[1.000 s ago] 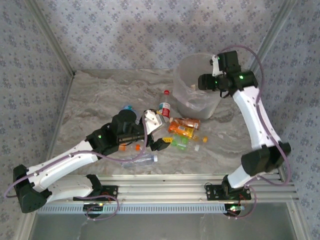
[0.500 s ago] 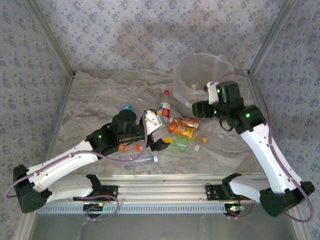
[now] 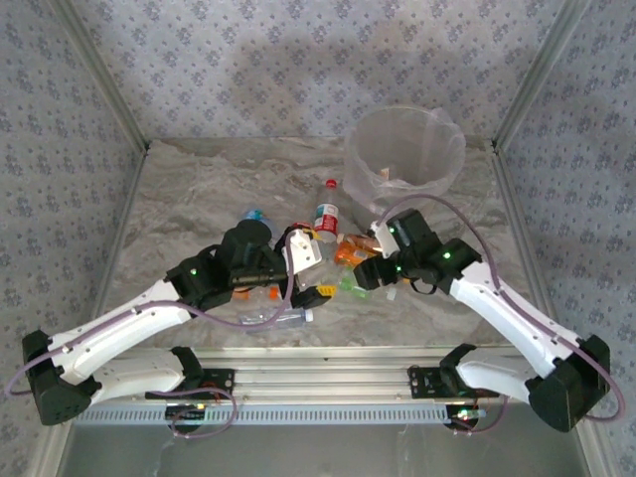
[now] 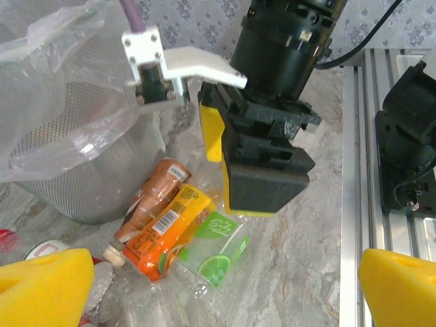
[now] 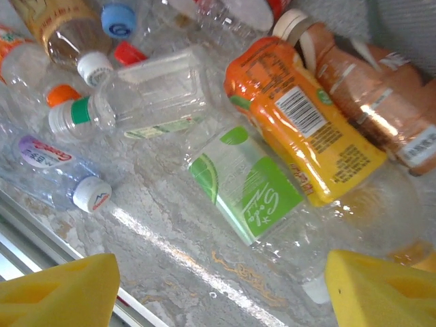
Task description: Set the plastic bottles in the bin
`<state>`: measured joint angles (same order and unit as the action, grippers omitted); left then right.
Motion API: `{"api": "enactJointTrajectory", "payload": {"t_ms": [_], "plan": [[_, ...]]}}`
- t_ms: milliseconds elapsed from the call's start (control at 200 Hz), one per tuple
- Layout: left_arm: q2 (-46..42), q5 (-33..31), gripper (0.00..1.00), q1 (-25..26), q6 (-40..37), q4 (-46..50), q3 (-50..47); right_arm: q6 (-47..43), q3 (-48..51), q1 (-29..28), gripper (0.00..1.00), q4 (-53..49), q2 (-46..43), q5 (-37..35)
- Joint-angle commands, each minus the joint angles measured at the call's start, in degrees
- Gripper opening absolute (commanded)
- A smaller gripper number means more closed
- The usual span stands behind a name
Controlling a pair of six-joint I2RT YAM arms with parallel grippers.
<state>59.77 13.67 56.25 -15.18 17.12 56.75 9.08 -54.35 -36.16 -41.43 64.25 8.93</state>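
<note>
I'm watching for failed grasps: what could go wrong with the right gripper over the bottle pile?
1. The green-label bottle lies against the orange-label bottle, so the open right gripper may catch both or knock one aside.
2. The left gripper hovers open beside the same pile; the arms could collide.
3. These smooth clear bottles might slip from a grip.

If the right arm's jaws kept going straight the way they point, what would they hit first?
Most likely the green-labelled bottle, straight ahead between the right gripper's open jaws, next to the orange bottle; depth is hard to judge.
</note>
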Motion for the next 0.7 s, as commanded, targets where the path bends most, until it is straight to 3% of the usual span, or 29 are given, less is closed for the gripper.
{"api": "enactJointTrajectory", "payload": {"t_ms": [0, 155, 345, 695], "plan": [[0.2, -0.6, 1.0, 0.1, -0.4, 3.0, 3.0, -1.1, 0.4, -2.6, 0.83, 1.6, 3.1, -1.7], [1.6, -1.8, 1.0, 0.2, 1.5, 4.5, 3.7, -2.0, -0.1, -6.6, 0.85, 2.5, 8.4, -7.7], [0.8, -4.2, 1.0, 0.1, 5.8, -2.5, -0.5, -3.3, -1.7, -9.3, 0.85, 2.6, 15.1, -12.9], [0.8, -4.0, 1.0, 0.4, 6.3, -4.2, -1.7, -6.2, -4.9, -9.1, 0.89, -0.4, 20.8, -13.0]]}}
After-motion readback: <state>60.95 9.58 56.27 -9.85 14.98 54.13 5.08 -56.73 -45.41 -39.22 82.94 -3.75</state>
